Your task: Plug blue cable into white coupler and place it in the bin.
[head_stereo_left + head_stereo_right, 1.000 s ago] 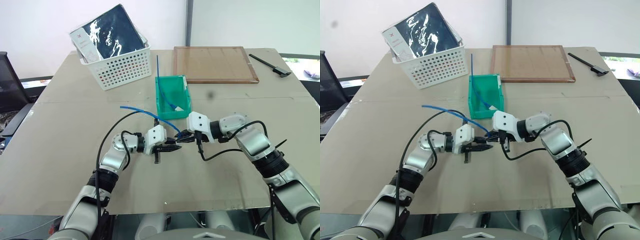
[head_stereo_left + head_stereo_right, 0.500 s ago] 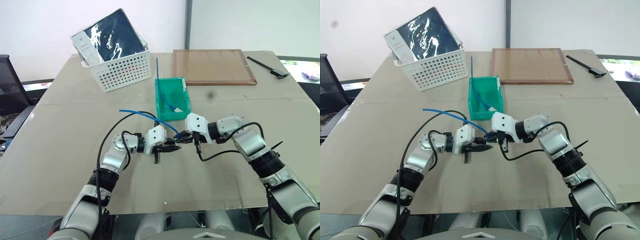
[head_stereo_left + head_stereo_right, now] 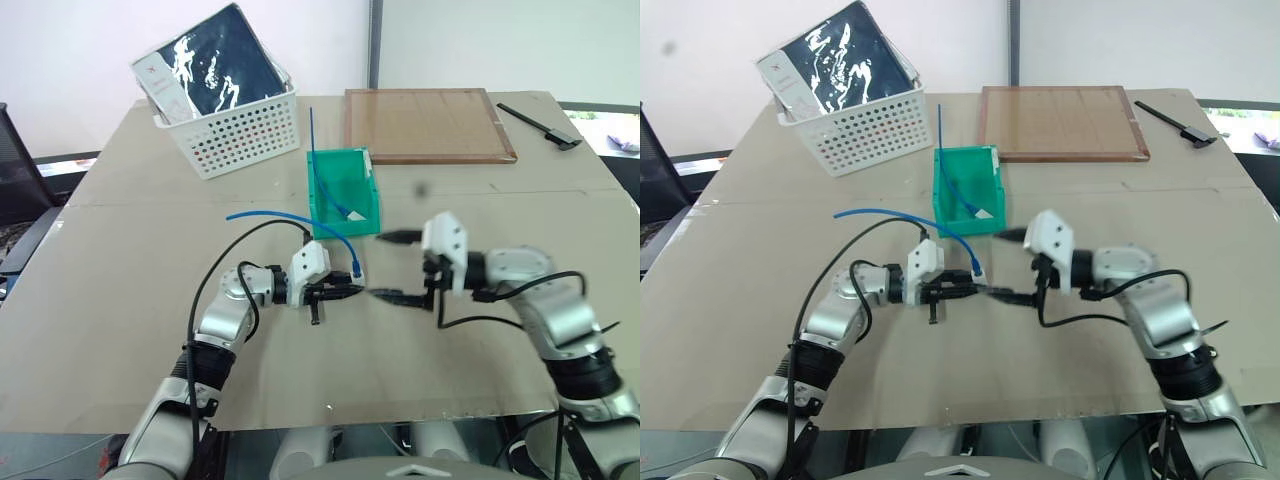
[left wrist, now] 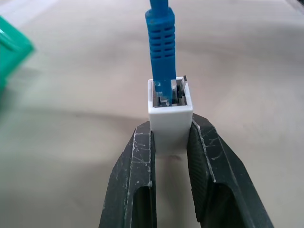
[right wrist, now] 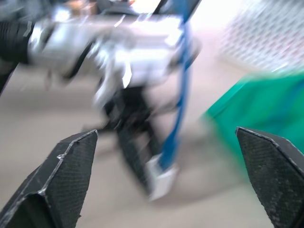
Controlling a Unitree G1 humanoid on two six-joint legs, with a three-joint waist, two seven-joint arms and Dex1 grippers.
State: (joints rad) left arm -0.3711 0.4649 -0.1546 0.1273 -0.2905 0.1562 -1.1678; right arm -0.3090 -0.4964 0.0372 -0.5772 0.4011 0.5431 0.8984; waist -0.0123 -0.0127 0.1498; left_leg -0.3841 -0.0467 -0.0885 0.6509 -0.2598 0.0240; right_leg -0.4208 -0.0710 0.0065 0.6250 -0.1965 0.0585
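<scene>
My right gripper (image 3: 392, 267) lets go of the blue cable (image 3: 300, 219) and now stands wide open, pulled back and up, apart from the left gripper (image 3: 358, 291) instead of meeting it tip to tip. The cable plug (image 4: 161, 47) now sits in the white coupler (image 4: 169, 118), held by the left fingers (image 4: 135, 175) alone. Left hand lifts slightly. Cable's arc shifts a bit toward the green bin (image 3: 368, 225).

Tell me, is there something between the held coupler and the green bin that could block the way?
Nothing visible does. The left gripper holds the white coupler with the blue cable plugged in; bare table lies between it and the bin.
</scene>
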